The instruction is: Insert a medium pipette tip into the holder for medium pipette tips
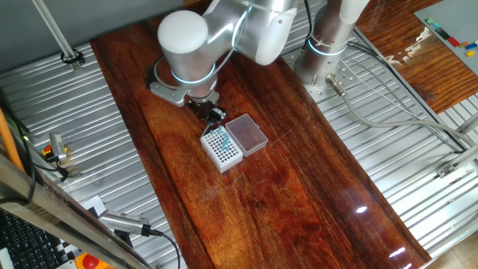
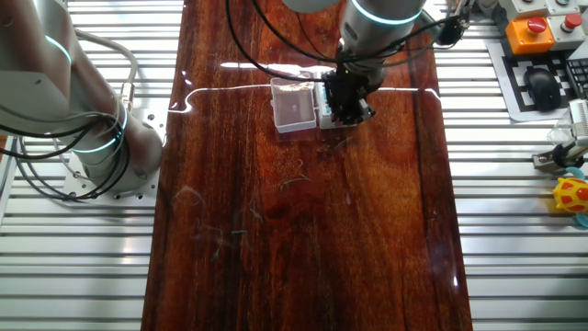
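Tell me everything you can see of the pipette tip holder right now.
The holder is a small white square box on the dark wooden table, its top a grid of small holes with a few teal-blue tips in it. Its clear hinged lid lies open beside it. The gripper hangs directly over its rim; contact is unclear.

You see the gripper low over the wooden table, right at the back edge of the holder for medium pipette tips. Teal tips stand in the white grid. The clear lid lies open beside it. You cannot tell how the jaws stand.
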Available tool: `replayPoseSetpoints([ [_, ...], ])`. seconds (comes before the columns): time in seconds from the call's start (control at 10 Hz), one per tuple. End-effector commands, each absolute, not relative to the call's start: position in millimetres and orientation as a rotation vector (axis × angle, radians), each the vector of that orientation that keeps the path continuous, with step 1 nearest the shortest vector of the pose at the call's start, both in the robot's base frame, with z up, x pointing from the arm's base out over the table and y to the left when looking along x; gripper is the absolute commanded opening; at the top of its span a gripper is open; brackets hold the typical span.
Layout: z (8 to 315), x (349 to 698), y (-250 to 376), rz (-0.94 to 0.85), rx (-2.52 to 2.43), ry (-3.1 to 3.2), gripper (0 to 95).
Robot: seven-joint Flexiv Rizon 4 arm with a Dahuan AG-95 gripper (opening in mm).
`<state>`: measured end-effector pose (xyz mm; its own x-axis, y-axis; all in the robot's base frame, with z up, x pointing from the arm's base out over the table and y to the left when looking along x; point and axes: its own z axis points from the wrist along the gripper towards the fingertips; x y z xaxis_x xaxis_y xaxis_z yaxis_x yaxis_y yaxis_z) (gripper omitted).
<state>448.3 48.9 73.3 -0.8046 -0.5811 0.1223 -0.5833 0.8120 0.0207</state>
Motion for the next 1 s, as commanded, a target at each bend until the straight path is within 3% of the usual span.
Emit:
replayPoseSetpoints([
  [0.1,76.5,446.0,47.3,0.057,1.048,-2.825,0.0],
  [1.0,82.2,445.0,43.2,0.16,1.268,-2.683,0.0],
])
